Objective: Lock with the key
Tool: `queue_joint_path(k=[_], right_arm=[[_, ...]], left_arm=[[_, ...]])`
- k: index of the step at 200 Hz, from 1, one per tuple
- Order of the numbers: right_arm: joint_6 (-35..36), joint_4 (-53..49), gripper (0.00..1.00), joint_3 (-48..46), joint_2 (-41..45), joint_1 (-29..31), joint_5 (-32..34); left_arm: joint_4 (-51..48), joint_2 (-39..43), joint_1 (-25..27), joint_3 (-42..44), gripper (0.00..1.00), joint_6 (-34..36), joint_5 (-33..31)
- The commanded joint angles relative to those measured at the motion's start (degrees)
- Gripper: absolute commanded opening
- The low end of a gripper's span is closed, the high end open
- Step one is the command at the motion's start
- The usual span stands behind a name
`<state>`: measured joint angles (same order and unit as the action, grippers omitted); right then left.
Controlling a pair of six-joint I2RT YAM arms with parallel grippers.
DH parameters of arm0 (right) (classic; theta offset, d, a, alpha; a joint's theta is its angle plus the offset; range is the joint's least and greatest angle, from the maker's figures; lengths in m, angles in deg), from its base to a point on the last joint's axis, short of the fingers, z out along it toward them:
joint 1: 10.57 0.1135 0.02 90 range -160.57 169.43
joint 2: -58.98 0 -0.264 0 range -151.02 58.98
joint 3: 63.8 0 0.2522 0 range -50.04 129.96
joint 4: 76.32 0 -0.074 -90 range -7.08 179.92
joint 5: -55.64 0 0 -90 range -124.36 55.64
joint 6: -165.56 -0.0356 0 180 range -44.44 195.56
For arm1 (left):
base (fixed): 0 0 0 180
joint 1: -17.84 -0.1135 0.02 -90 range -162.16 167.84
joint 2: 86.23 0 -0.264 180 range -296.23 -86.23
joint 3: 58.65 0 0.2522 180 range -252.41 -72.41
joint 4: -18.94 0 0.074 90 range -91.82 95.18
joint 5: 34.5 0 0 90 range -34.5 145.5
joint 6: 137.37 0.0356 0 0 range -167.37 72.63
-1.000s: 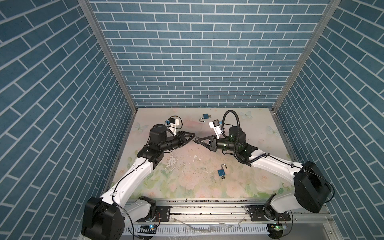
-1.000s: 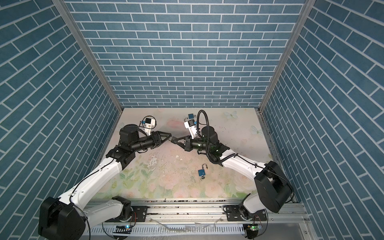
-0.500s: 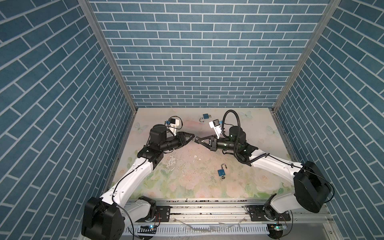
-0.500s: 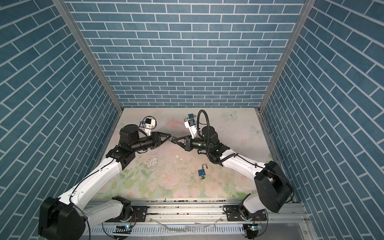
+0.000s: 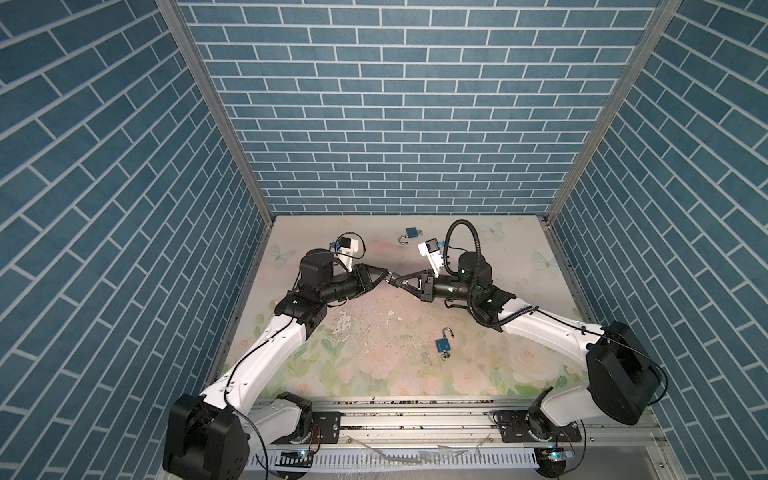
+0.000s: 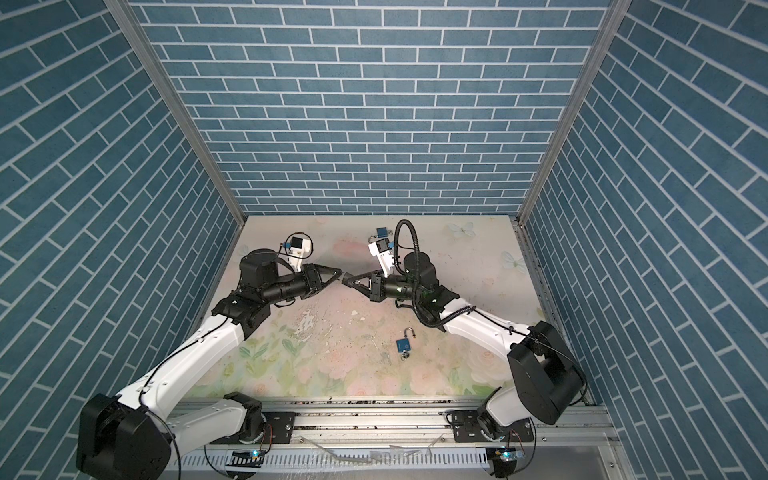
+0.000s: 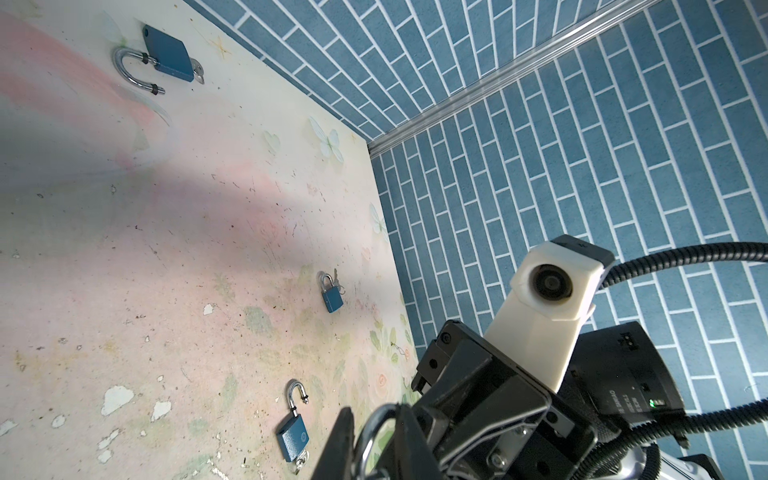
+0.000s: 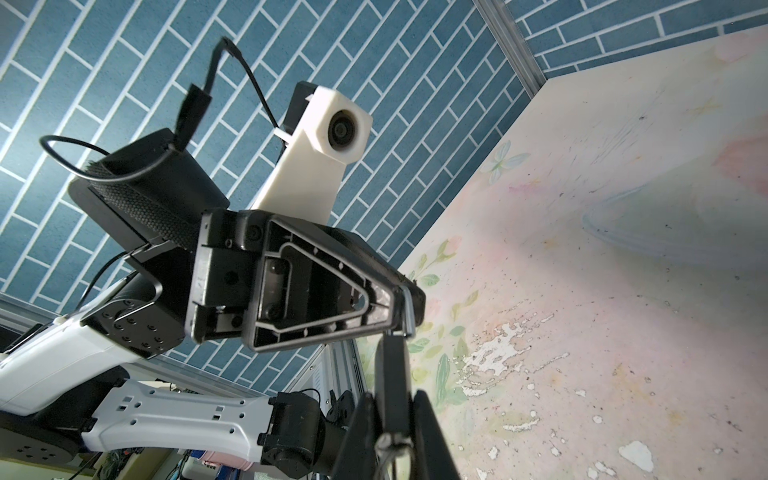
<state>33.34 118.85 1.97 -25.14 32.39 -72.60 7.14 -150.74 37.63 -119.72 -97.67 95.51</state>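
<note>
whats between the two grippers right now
A padlock: the right gripper holds its body, and the jaws of the left gripper flank its silver shackle. Clearest in the right wrist view.

The left gripper (image 5: 384, 274) and right gripper (image 5: 394, 281) meet tip to tip on the held padlock (image 8: 409, 308) above mid-table. With the left arm (image 5: 270, 353) and right arm (image 5: 548, 336), they form a barrier across it. In front, the mat (image 5: 374, 365) is open except for the front padlock (image 5: 442, 345). Behind the barrier, the rear padlock (image 5: 411, 232) lies near the rear wall (image 5: 395, 166).
</note>
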Motion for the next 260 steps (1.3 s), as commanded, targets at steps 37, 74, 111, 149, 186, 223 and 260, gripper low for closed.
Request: queue_joint_path(k=[37, 74, 111, 149, 186, 223, 260], right_arm=[[-1.38, 1.58, 0.00, -0.75, -0.06, -0.16, -1.22], [-1.38, 1.66, 0.00, -0.97, 0.09, -0.25, -1.23], [-1.42, 1.66, 0.00, -0.84, 0.01, -0.23, -1.39], [-1.38, 1.90, 0.00, -1.20, 0.01, -0.25, -1.36], [-1.38, 1.76, 0.00, -1.38, 0.09, -0.24, -1.76], [-1.02, 1.45, 0.00, -2.13, 0.18, -0.33, -2.19], [-1.11, 1.80, 0.00, -2.26, 0.19, -0.42, -2.48]], left_arm=[[0.86, 0.18, 0.32, -0.35, 0.20, 1.26, 0.43], [0.71, -0.05, 0.33, -0.50, 0.20, 1.61, 0.24], [0.77, -0.27, 0.17, -0.50, 0.19, 1.61, 0.16], [0.86, -0.18, 0.24, -0.24, 0.18, 1.65, -0.23], [0.32, -0.10, 0.04, -0.28, 0.17, 2.28, -0.11], [-0.35, 0.32, -0.02, -0.41, 0.17, 2.82, -0.16], [-0.29, 0.29, -0.10, -0.16, 0.18, 2.67, -0.32]])
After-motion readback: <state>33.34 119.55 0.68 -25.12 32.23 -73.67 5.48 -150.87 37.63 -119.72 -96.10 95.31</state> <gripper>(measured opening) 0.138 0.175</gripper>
